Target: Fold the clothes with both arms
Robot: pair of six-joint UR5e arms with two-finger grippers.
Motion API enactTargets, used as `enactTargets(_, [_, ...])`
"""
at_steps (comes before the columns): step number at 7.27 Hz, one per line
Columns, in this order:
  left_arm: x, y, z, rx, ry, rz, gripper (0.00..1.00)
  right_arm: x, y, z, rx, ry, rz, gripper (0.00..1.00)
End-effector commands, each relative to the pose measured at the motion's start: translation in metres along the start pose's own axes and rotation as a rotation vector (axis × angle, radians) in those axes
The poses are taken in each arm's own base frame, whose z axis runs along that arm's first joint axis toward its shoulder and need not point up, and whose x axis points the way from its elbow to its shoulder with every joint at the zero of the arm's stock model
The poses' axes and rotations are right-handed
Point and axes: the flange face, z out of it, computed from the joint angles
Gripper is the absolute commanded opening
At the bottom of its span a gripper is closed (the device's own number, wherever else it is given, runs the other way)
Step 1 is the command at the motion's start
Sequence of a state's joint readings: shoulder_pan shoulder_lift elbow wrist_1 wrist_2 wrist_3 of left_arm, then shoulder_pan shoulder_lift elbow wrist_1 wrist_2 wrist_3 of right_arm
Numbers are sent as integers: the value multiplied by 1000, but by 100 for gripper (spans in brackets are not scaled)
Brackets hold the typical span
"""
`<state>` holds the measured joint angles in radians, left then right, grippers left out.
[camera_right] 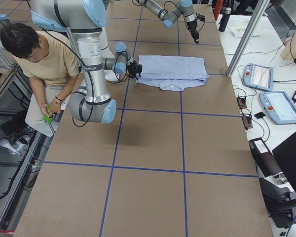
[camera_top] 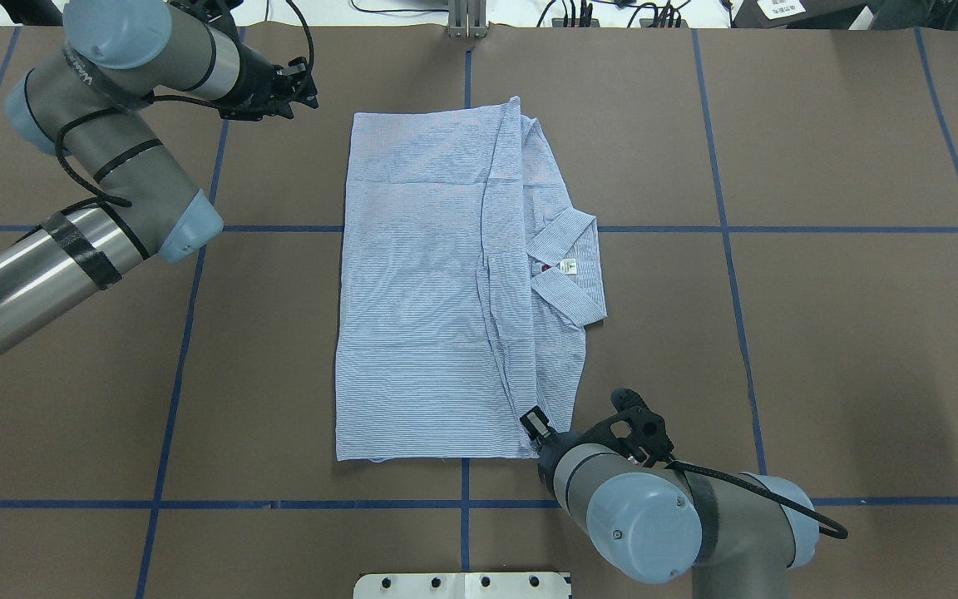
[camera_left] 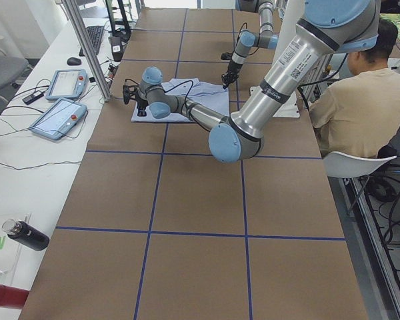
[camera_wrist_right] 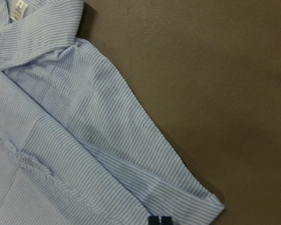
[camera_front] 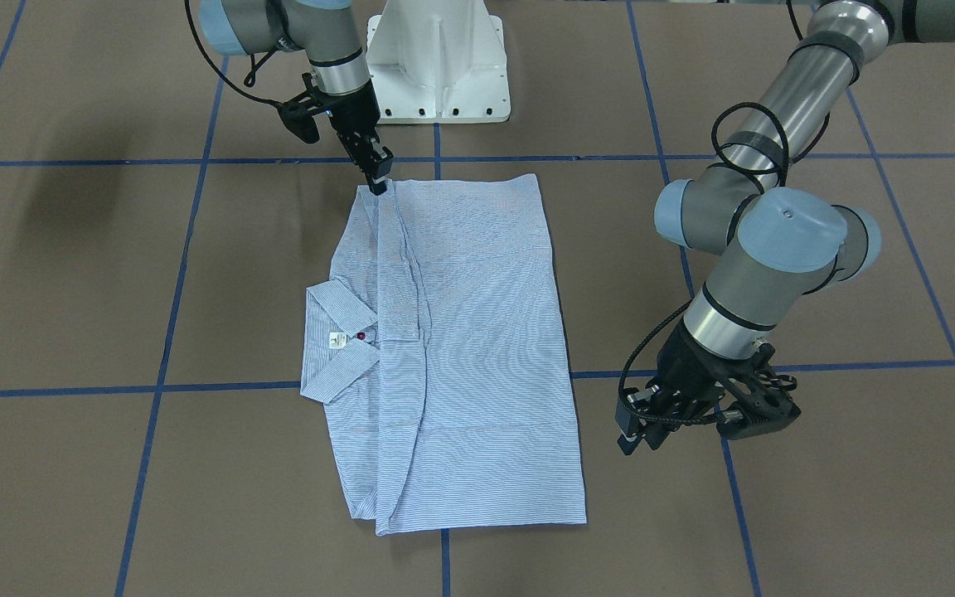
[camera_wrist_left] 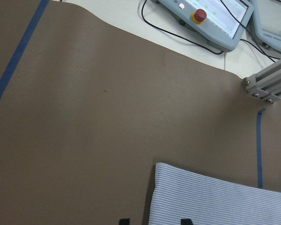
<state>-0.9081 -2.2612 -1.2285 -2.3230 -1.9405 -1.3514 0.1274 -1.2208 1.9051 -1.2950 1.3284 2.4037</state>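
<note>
The shirt (camera_top: 421,291) lies flat in the middle of the table (camera_top: 820,333), already folded into a tall rectangle. Its long axis runs straight away from the robot, and the collar (camera_top: 566,245) sticks out on the robot's right.

The right gripper (camera_top: 535,423) is the nearer one. It stands at the shirt's near right corner, tips down at the edge of the cloth. Its fingertips (camera_wrist_right: 159,220) are close together and still closing. I cannot tell whether any fabric sits between them; the cloth there lies flat, not lifted.

The left gripper (camera_top: 311,83) is at the opposite corner, far and left. It is just off the cloth and not touching it. Its fingers (camera_wrist_left: 186,220) are spread, and in the wrist view the shirt's corner lies just ahead of them.

So the grippers sit on a diagonal across the shirt. A further fold would most likely be across the long axis, and that needs two corners of one short edge — probably one arm has to shift first.

The cloth is light blue with fine white stripes. One panel is laid over the front in a curved seam line beside the collar. A small white tag (camera_top: 567,266) and a red button (camera_front: 361,336) show at the neck. The surface is smooth, with only slight ripples.
</note>
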Motion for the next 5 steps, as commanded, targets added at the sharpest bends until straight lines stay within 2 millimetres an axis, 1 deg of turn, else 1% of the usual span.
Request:
enactTargets(1, [-1,1,-1,0,-2,-1,47,-3,-1,-6,-6,-9,4,0])
enactTargets(2, [-1,1,-1,0,-2,-1,47,-5,-4,-6,-3,-11,5,0])
enactTargets(3, [-1,1,-1,0,-2,-1,47,-10,-8,-6,0,-14,-1,55])
enactTargets(4, [-1,1,-1,0,-2,-1,47,-28,-3,-16,2,-11,-15,56])
enactTargets(5, [-1,1,-1,0,-2,-1,47,-46,14,-25,24,24,-69,57])
